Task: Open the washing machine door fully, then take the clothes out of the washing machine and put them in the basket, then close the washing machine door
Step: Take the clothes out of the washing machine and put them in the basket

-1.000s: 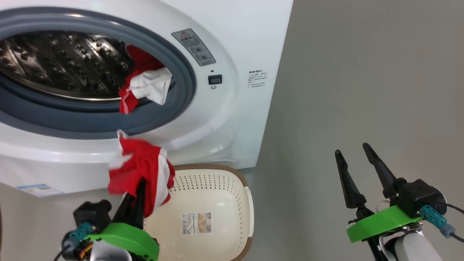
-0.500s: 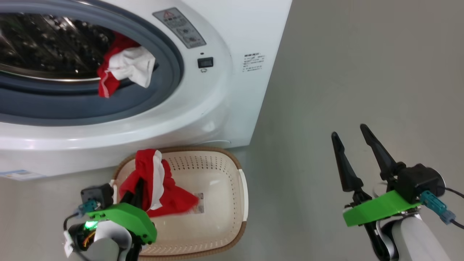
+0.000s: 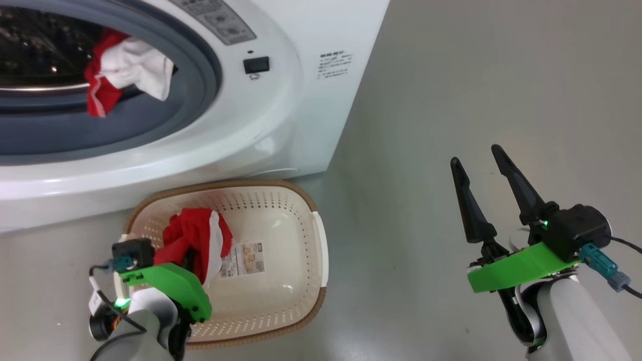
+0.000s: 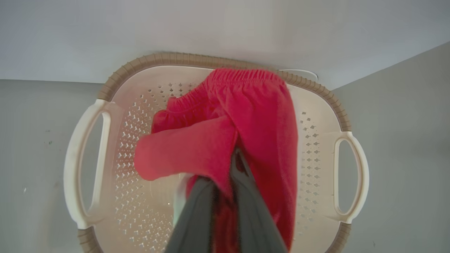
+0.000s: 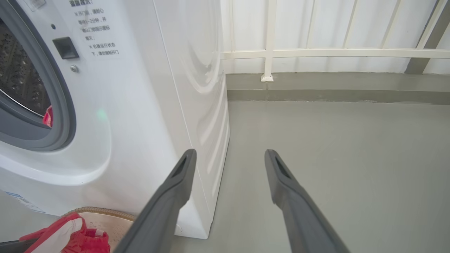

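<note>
Left end effector [image 3: 191, 258] clamping red garment [image 3: 190, 231] inside basket [image 3: 281, 200], second garment [image 3: 128, 62] apparently spilling from drum [image 3: 30, 50]

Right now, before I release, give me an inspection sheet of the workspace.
Surface: grey floor, smooth.
Job's things: washing machine open-fronted, a red-and-white garment draped over its grey ring; basket on the floor before it, sticker inside.
Clutter: nothing seen.
Tools: left tool shut on a red garment within the basket's rim; right tool open, empty, above the floor.
Cables: teal-plugged cable at each wrist, away from the fingers.
Surroundings: white railing beyond the machine.
</note>
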Robot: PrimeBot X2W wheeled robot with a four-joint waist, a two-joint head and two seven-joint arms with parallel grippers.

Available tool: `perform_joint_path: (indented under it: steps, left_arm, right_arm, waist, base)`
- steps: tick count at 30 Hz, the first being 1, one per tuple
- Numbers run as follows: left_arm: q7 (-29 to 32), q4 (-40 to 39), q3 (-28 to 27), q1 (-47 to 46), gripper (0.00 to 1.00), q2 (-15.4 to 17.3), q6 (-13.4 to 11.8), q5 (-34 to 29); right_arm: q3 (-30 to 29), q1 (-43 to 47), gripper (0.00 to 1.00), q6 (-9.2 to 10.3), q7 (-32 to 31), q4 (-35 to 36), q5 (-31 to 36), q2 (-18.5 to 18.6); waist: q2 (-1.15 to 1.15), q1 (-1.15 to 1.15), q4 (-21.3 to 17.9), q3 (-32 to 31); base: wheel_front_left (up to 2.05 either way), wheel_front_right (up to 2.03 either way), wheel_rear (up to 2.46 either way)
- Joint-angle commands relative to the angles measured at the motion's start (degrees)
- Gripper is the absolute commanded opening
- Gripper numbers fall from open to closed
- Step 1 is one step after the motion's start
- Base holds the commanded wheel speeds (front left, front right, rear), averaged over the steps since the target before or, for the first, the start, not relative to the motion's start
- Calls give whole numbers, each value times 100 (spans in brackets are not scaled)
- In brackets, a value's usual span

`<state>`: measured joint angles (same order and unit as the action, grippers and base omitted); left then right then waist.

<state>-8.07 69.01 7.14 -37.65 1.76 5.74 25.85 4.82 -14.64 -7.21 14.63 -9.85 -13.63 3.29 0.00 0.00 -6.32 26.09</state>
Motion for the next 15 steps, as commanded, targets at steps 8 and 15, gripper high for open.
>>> perform_joint_path:
  steps: [8,15]
  left_arm:
    - [185,294,-102,-242,65,157,130,194]
    - [-157,246,-95,-242,100,154,168,441]
  right_arm:
    - [215,-144,100,-28,37,144,-61,-26]
    - [269,-149,100,-28,37,102,-115,-32]
  waist:
    - [0,0,-153,229]
    - [0,0,-134,116]
  base:
    - [0,0,0]
    - [0,0,0]
